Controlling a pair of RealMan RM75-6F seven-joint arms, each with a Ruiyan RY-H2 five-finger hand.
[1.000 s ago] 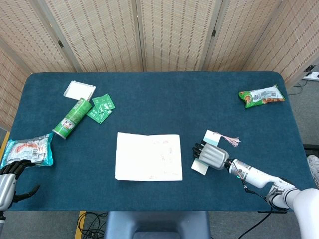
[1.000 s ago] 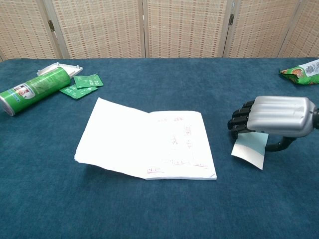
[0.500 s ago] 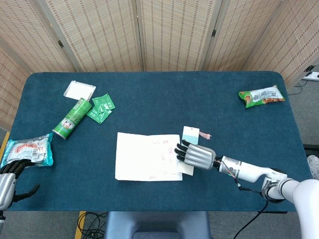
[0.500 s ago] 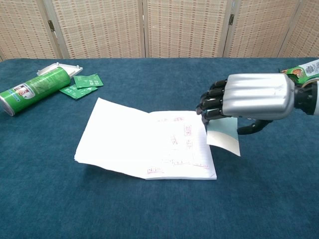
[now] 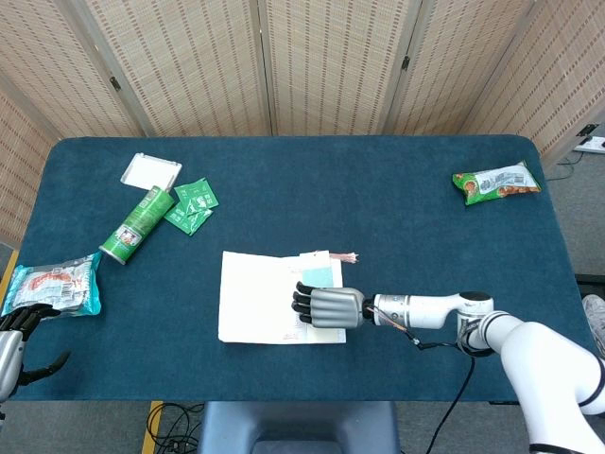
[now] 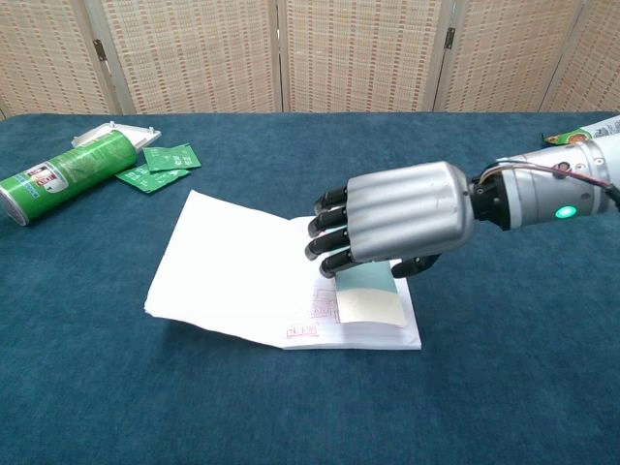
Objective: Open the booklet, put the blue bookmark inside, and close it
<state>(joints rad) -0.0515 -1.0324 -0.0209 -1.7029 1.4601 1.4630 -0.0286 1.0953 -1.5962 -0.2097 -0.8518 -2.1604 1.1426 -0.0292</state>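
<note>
The right hand (image 6: pixel 397 225) grips the pale blue bookmark (image 6: pixel 368 294) over the open booklet's (image 6: pixel 242 271) right page (red writing, probably handwritten, unreadable); the left hand (image 5: pixel 14 342) rests with fingers apart at the bench (image 5: pixel 397 189) edge, holding nothing.

No legible text anywhere. Faint reddish handwriting on the right-hand page of the open booklet (image 6: pixel 242 276), centre of the chest view, too small and blurred to make out; same marks in the head view, equally unreadable. Printed label with a white and red panel on the green canister (image 5: pixel 138 225), upper left of the head view, wording not resolvable. Print on the green sachets (image 5: pixel 193 205) beside it, on the green snack bag (image 5: pixel 495 183) at upper right, and on the red-and-white packet (image 5: pixel 53 285) at the left edge, all too small to read.
</note>
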